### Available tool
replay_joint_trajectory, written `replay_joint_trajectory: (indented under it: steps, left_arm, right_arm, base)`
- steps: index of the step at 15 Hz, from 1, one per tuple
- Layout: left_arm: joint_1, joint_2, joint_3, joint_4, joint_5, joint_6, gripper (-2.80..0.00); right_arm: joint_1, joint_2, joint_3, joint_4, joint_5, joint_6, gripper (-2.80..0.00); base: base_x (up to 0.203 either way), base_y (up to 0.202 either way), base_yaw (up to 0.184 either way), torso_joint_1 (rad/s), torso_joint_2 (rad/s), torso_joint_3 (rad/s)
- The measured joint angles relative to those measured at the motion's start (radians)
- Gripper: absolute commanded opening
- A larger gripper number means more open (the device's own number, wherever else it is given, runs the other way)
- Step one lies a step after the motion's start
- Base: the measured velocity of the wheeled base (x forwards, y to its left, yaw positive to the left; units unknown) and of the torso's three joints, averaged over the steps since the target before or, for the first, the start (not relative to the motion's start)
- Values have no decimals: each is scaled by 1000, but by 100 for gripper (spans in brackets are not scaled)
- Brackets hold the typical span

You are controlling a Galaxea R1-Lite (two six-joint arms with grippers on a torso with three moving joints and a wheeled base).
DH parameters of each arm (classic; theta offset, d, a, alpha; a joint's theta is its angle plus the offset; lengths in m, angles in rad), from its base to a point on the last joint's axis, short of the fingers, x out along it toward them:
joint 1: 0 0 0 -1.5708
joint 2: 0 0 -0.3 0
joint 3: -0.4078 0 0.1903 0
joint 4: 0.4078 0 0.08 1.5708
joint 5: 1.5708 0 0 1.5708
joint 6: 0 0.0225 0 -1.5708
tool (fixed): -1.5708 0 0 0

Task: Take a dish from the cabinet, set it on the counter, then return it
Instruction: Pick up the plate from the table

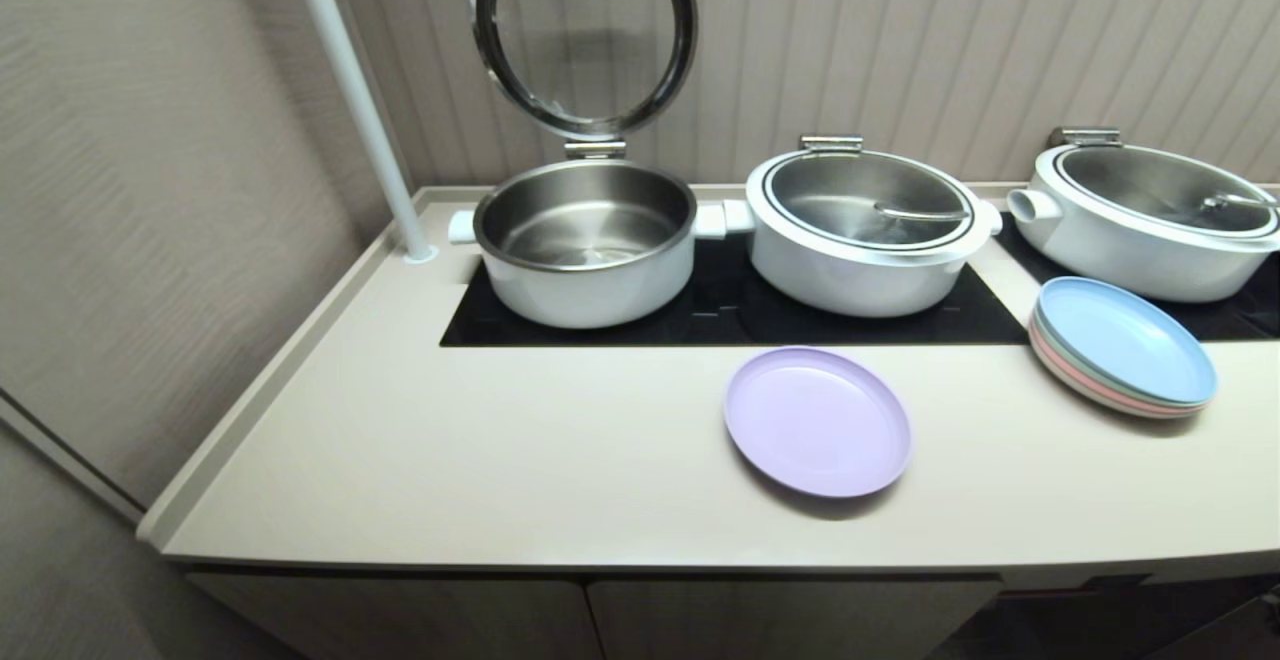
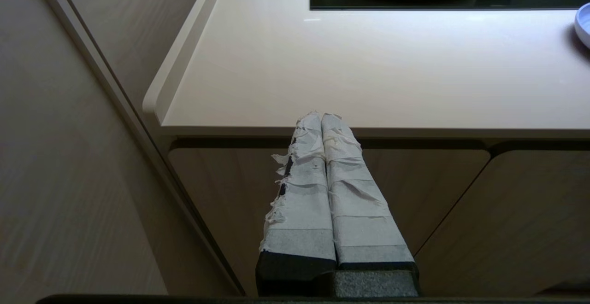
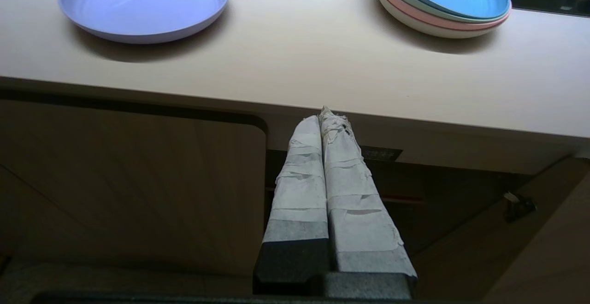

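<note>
**Dish on the counter, both grippers low in front of the cabinet**

The lavender dish [image 1: 817,421] lies flat on the counter [image 1: 500,460], lower centre of the head view, just in front of the black cooktop panel [image 1: 720,320]. It seems ready to go back into the cabinet [image 3: 138,179].

In the right wrist view the right gripper [image 3: 325,116] is clenched on nothing, its taped fingers pressed together and its tip showing against the counter's front edge. The dish sits in the upper left of that frame, above the tip and off to one side. Being round, it has no long axis. The left gripper [image 2: 321,118] is likewise clenched and empty; only a sliver of the dish shows at the far right edge of its view, so the right arm looks the nearer.

The stacked plates [image 1: 1125,348] lie right of the dish, well apart. Three white pots [image 1: 590,240] stand behind it. Any reach must first clear the counter's edge. An open compartment shows dark beyond the right gripper.
</note>
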Motion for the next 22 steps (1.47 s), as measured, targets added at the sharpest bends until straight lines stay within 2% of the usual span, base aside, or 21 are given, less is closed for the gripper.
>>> replay_joint_trajectory:
  steps: [5, 15, 20, 22]
  left_arm:
    - [0, 0, 0, 0, 0, 0, -280]
    - [0, 0, 0, 0, 0, 0, -280]
    - [0, 0, 0, 0, 0, 0, -280]
    - [0, 0, 0, 0, 0, 0, -280]
  right_arm:
    - [7, -72, 1, 13, 11, 4, -280]
    - [7, -81, 1, 14, 10, 6, -280]
    - [7, -81, 1, 14, 0, 26, -280]
    - [7, -81, 1, 14, -3, 61, -280]
  base:
    - [0, 0, 0, 0, 0, 0]
    - [0, 0, 0, 0, 0, 0]
    - [0, 0, 0, 0, 0, 0]
    - [0, 0, 0, 0, 0, 0]
